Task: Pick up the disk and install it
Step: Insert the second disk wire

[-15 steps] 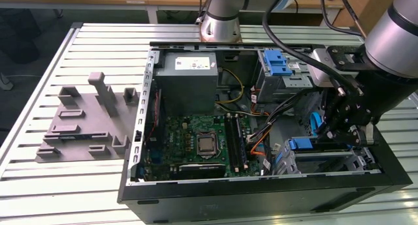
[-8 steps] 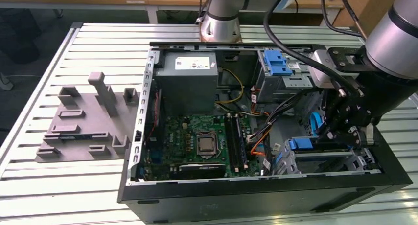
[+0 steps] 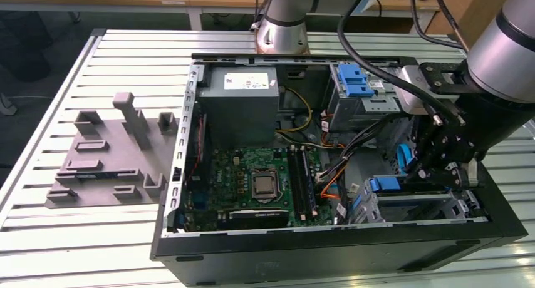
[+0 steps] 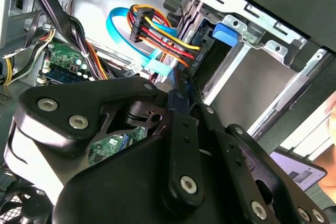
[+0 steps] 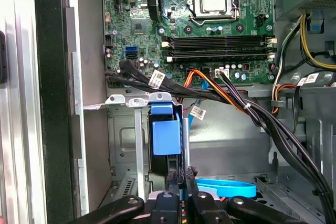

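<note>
Disk [image 5: 165, 137], seen edge-on as a dark flat slab in a blue plastic carrier frame, sits in the slot of a silver metal drive cage [image 5: 123, 145]. The cage is inside an open black desktop computer case [image 3: 334, 250], at the corner towards the exterior view's right. The case lies on a slatted metal surface [image 3: 125, 69].

The arm's black gripper [image 5: 181, 195] reaches down into the case, right at the disk's outer end. In both wrist views its fingers [image 4: 176, 98] look drawn together. Whether they pinch the carrier's edge cannot be told. The disk's long axis appears to run straight away from the fingertips, deeper into the cage, so the two are in line. In the second wrist view, a bundle of red, yellow and black wires [image 4: 163, 43] ends in a plug at the disk's end, beside a flat blue cable [image 4: 118, 24].

A large grey metal box [image 3: 242, 106] carries a small white printed sticker [image 3: 248, 81]. Small white tags hang on the black cables [image 5: 156, 78] by the green motherboard [image 5: 210, 30].
</note>
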Available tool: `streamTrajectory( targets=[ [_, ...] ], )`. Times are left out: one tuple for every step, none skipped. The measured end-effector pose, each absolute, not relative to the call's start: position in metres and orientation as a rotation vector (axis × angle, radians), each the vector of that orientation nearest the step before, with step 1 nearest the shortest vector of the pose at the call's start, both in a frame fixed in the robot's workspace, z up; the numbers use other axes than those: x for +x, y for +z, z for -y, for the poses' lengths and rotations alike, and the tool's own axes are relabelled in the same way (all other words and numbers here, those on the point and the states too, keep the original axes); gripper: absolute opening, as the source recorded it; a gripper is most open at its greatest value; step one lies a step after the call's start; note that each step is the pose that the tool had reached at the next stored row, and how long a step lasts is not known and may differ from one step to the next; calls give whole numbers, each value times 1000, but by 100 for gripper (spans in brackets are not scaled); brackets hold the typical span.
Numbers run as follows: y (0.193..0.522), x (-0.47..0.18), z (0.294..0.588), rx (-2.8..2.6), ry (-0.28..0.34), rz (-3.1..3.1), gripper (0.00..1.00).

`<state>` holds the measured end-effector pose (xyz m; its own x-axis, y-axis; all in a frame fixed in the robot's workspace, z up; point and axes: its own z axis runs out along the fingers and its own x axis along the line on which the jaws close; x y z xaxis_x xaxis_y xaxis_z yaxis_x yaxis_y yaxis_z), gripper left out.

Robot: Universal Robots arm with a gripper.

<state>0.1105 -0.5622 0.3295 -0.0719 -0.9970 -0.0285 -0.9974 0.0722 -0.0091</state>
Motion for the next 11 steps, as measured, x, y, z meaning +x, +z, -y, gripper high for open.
streamTrajectory(
  targets=[
    [329, 110, 562, -2121, 20, -2280, 16],
    [329, 110, 562, -2121, 20, -2280, 16],
    [329, 111, 562, -2121, 22, -2279, 16],
    [329, 111, 562, -2121, 21, -2279, 17],
    [329, 111, 562, -2121, 21, -2280, 23],
    [329, 111, 562, -2121, 20, -2280, 23],
    [329, 111, 562, -2122, 20, -2280, 29],
    [329, 111, 562, -2122, 20, -2280, 29],
    [330, 111, 562, -2121, 20, -2280, 29],
    [330, 110, 562, -2122, 20, -2280, 29],
    [331, 110, 562, -2121, 20, -2280, 29]
  ],
)
